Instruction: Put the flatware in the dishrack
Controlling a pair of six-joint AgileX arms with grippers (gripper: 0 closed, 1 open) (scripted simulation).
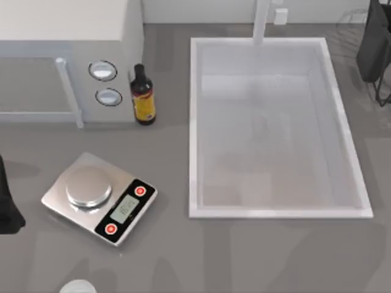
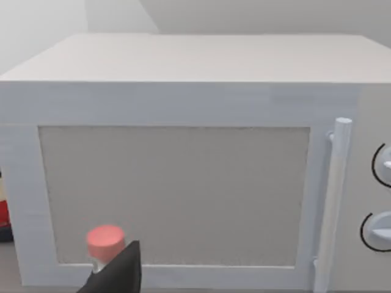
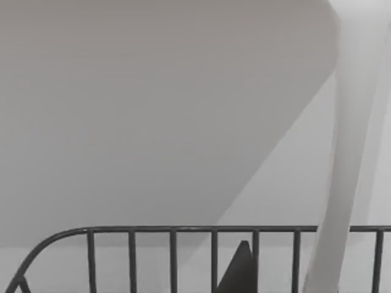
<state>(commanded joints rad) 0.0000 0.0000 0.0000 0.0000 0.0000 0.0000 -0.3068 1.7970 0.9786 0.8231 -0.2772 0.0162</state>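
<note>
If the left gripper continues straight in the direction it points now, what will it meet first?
Probably the microwave. In the left wrist view the left gripper faces the microwave's door panel, with the spoon's pink-red knob beside its fingertip. Nothing else shows in between, though how far off the door is cannot be judged.

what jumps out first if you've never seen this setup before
The large white rectangular sink basin takes up the right half of the grey table, with the white microwave at the far left. Between them stands a dark brown bottle with a yellow label, and nearer the front sits a silver kitchen scale with red buttons. In the left wrist view, a small pink-red knob on a thin white handle shows before the microwave door.
</note>
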